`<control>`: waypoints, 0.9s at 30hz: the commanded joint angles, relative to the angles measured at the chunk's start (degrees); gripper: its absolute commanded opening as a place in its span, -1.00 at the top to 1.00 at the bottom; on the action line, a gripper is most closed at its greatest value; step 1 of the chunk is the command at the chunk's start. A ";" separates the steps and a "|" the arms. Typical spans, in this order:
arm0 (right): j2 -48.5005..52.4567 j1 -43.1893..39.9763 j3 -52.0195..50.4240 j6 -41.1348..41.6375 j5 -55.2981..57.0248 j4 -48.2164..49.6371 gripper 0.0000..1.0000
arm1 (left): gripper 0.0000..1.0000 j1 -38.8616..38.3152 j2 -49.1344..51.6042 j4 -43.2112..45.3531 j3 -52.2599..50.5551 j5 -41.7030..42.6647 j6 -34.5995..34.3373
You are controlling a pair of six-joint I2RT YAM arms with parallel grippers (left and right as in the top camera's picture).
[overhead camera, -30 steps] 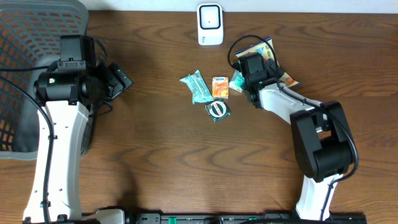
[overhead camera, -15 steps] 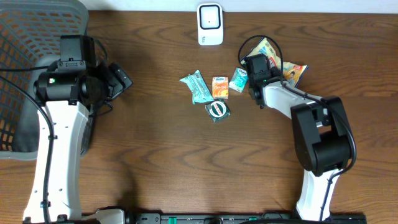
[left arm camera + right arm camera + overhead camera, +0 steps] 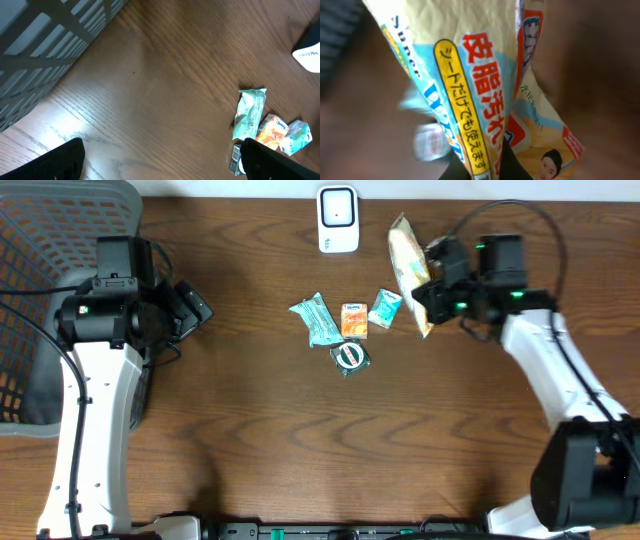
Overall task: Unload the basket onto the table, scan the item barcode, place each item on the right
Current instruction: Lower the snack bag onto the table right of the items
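While the left fingers (image 3: 196,308) are spread wide over the bench (image 3: 250,430) beside the grey basket (image 3: 40,240), a yellow packet (image 3: 407,255) printed with Japanese lettering is pinched near one end by the right fingers (image 3: 430,288). The packet is held up just right of the white scanner (image 3: 338,218), near the small sachets (image 3: 354,320).

I see a table (image 3: 250,430) of dark wood, grain visible, with a soft sheen. The basket (image 3: 40,240) is grey matt plastic mesh. The scanner (image 3: 338,218) is smooth white plastic. The yellow packet (image 3: 470,75) is glossy, creased printed film.
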 commanded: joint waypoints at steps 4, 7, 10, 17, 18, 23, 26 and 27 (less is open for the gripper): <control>0.35 -6.19 -1.99 4.42 -37.00 -11.76 0.98 | -0.95 0.28 0.07 0.02 -0.07 -0.72 -0.07; 0.35 -6.25 -3.96 4.42 -37.00 -16.39 0.98 | -0.96 0.28 0.07 0.00 -0.07 -0.72 -0.07; 0.35 -6.08 -6.86 4.44 -37.00 -17.33 0.98 | -0.96 0.28 0.04 0.00 -0.07 -0.72 -0.07; 0.35 -6.19 -15.96 7.34 -36.11 -13.62 0.98 | -0.96 0.28 0.07 0.02 -0.07 -0.70 -0.07; 0.35 -6.36 -17.16 8.68 -34.16 -12.00 0.98 | -0.96 0.28 0.07 0.00 -0.07 -0.72 -0.04; 0.28 -8.59 -18.36 20.46 -9.49 -9.20 0.92 | -0.96 0.28 0.07 0.00 -0.07 -0.72 -0.07; 0.26 -10.03 -16.79 20.48 -4.79 -9.11 0.51 | -0.96 0.28 0.07 0.02 -0.07 -0.72 -0.04; 0.26 -10.45 -16.06 20.44 -4.83 -9.18 0.41 | -0.96 0.28 0.07 0.02 -0.07 -0.72 -0.07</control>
